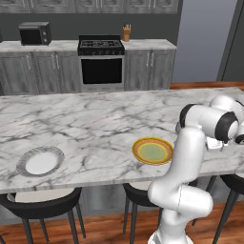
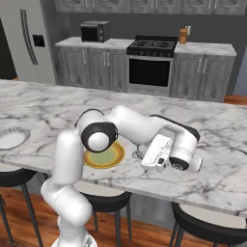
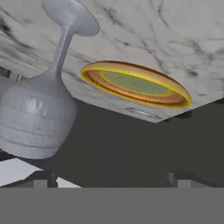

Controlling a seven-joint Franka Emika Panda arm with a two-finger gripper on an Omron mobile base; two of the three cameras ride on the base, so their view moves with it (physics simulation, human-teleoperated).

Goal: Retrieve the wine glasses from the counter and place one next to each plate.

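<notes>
hidden or unclear: in the left base view the arm [image 1: 188,162] covers the table right of the yellow plate [image 1: 153,151], so the glass there is hidden; in the right base view only a sliver of the wine glass [image 2: 137,154] shows past the hand, too small to read its shape.
cut off: the white plate [image 2: 11,138] runs off the left edge of the right base view; it shows whole in the left base view [image 1: 40,161].
gripper: the gripper [image 3: 111,178] has its jaws spread wide, one fingertip [image 3: 41,178] low left and the other low right in the hand view, with nothing between them; it holds nothing and touches nothing.
gripper place: low over the table [image 2: 212,140], just beside the yellow plate [image 2: 103,157] on its right in the right base view [image 2: 144,157].
wine glass: stands upright on its foot on the table, clear of the fingers; the hand view is rolled over, so there the wine glass [image 3: 37,109] reads foot up, bowl down.
long axis: stem vertical to the table top, bowl opening away from it.
wine glass place: just beside the yellow plate [image 3: 135,85], apart from its rim, near the table's front edge.
white plate: well apart from the yellow plate, further left along the same table, near the front edge.
</notes>
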